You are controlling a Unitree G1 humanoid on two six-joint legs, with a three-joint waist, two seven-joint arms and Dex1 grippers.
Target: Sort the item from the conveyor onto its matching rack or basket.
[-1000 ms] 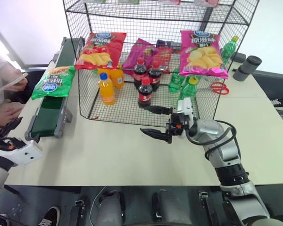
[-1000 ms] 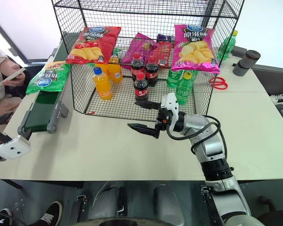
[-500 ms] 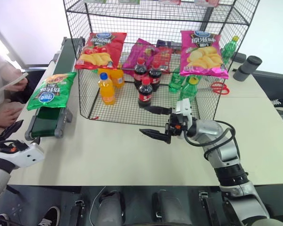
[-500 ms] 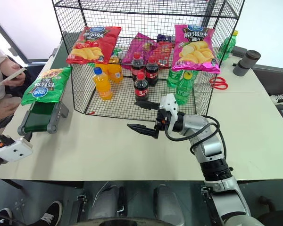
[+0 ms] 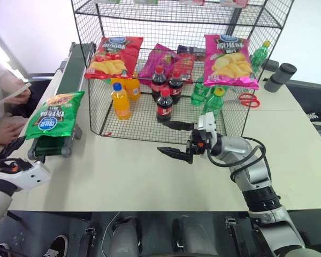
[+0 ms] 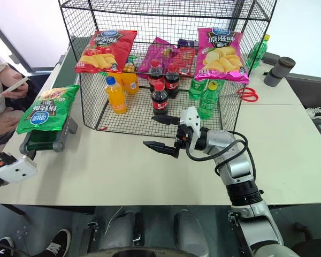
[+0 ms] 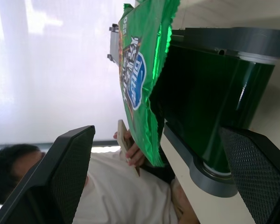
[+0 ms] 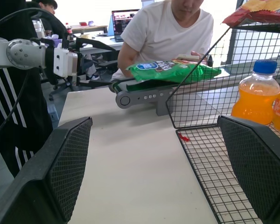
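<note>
The item, a shiny green chip bag (image 5: 54,113) with a blue oval logo, lies at the near end of the dark-green conveyor (image 5: 70,67) and stops short of its end roller. The left wrist view shows the bag (image 7: 140,79) and the belt's end (image 7: 210,102) close ahead. My left gripper (image 5: 5,155) is open, just short of the conveyor's end and a little below the bag. My right gripper (image 5: 161,136) is open and empty over the table, in front of the black wire rack (image 5: 176,16), pointing towards the conveyor. The right wrist view takes in the bag (image 8: 172,70) and my left gripper (image 8: 102,63).
A red chip bag (image 5: 114,56), a purple bag (image 5: 160,61) and a pink chip bag (image 5: 228,60) hang on the rack. Orange drinks (image 5: 120,100), cola bottles (image 5: 165,104) and green bottles (image 5: 211,99) stand inside. A seated person (image 5: 5,96) holds a phone beside the conveyor. Red scissors (image 5: 249,100) lie at the right.
The green bag has ridden along the belt towards me and now lies close to the conveyor's near end. Both arms have stayed where they were.
</note>
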